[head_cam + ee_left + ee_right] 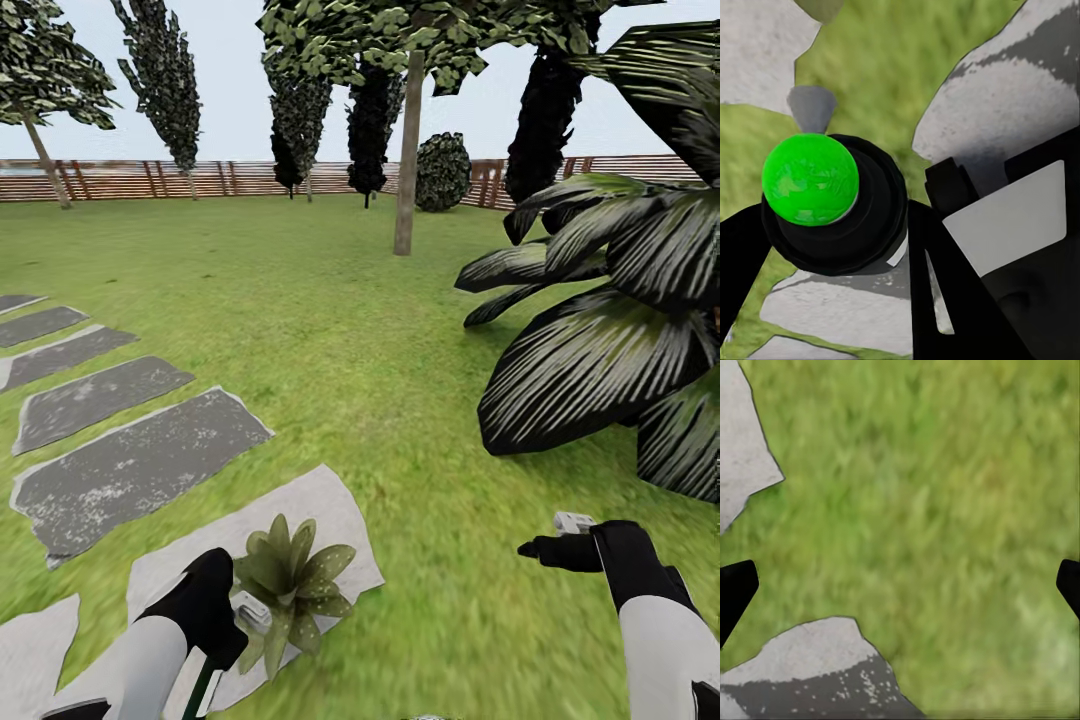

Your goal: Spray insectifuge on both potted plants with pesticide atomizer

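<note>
The atomizer (817, 196), black with a green cap, was clamped between the fingers of the left gripper (240, 612) at the lower left of the head view. Just beside that gripper, one potted plant (292, 580) sat on a pale slab (320, 510). More grey slabs (130, 465) ran toward the upper left over the lawn (330, 330). The right gripper (560, 535) hung at the lower right, fingers spread wide and empty above grass. A palm (610, 330) filled the right side, and a fence (150, 180) crossed the far background.
</note>
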You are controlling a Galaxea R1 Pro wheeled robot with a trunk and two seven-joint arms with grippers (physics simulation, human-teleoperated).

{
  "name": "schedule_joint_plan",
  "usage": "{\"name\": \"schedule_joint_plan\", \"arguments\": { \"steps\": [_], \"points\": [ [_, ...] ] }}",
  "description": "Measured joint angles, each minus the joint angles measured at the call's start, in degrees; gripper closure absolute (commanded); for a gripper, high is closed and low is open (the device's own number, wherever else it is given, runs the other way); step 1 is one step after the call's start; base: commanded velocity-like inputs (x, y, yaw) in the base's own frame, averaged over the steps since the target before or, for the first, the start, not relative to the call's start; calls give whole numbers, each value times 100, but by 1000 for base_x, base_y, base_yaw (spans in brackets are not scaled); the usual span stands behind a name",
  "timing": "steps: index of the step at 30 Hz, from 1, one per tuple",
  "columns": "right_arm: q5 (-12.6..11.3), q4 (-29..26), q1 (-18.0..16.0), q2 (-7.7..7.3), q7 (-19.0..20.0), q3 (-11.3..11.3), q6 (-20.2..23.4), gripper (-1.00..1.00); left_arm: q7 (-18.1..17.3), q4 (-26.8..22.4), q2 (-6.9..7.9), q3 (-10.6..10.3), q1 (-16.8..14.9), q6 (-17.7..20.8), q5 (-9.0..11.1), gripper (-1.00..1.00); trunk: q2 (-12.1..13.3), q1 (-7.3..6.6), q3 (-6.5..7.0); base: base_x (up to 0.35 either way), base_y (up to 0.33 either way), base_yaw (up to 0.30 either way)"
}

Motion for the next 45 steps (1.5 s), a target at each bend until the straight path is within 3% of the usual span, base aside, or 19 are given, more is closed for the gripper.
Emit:
{"name": "schedule_joint_plan", "arguments": {
  "steps": [10,19,29,40,45],
  "points": [
    [-8,5,-2,2,9,-2,4,-100,0,28,1,-1,4,-7,-1,100,0,0,0,0,36,-88],
    [-9,1,-2,2,17,-2,4,-100,16,357,34,8,6,-9,-11,100,0,0,0,0,0,0],
    [-10,-4,-1,1,18,-2,5,-100,19,345,82,7,172,-12,-17,100,0,0,0,0,5,-43],
    [-9,-3,-2,2,21,-2,4,-100,0,90,99,11,169,-1,-14,100,0,0,0,0,117,-108],
    [-9,-3,-2,2,20,-2,4,-100,-52,-286,90,8,121,16,-10,100,0,0,1,0,2,-1]
  ]
}}
